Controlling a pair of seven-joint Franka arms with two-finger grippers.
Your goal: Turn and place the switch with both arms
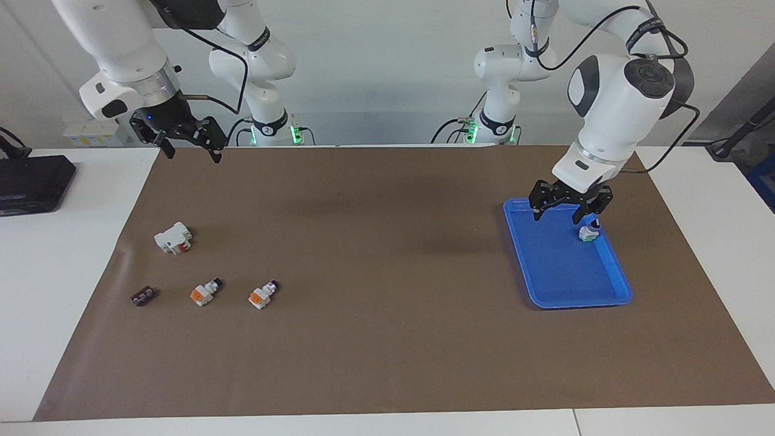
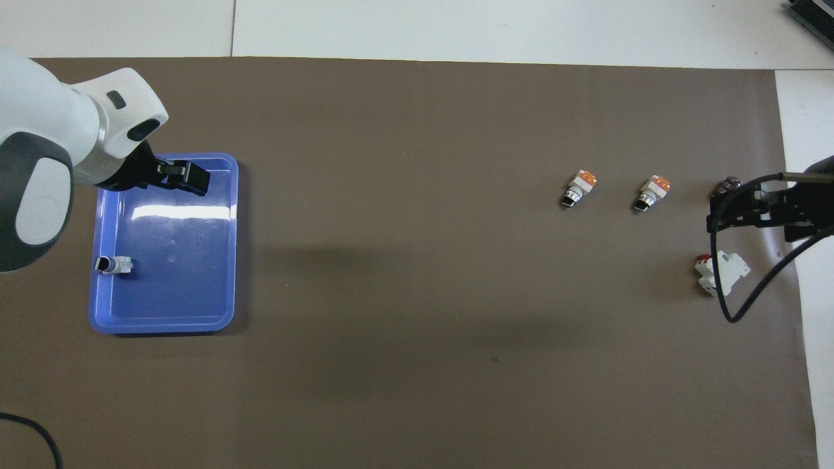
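Risk at this point lies mostly with the two switches that wait on the brown mat: the placed switch already lies in the blue tray, close against the tray wall toward the left arm's end of the tabletop, and the left pincer hangs over the tray with its fingers spread and nothing between them. If that pincer drops or swings low on its way out, it could clip the tray rim and shift both tray and switch. The right pincer is raised over the mat's edge at the right arm's end, wide open and empty. Below it lie the larger white block, the small dark piece and the two remaining switches, which sit near each other and tilted. A descent off-centre could knock one into its neighbour, or pinch the dark tip so the switch twists out during the turn and handover.
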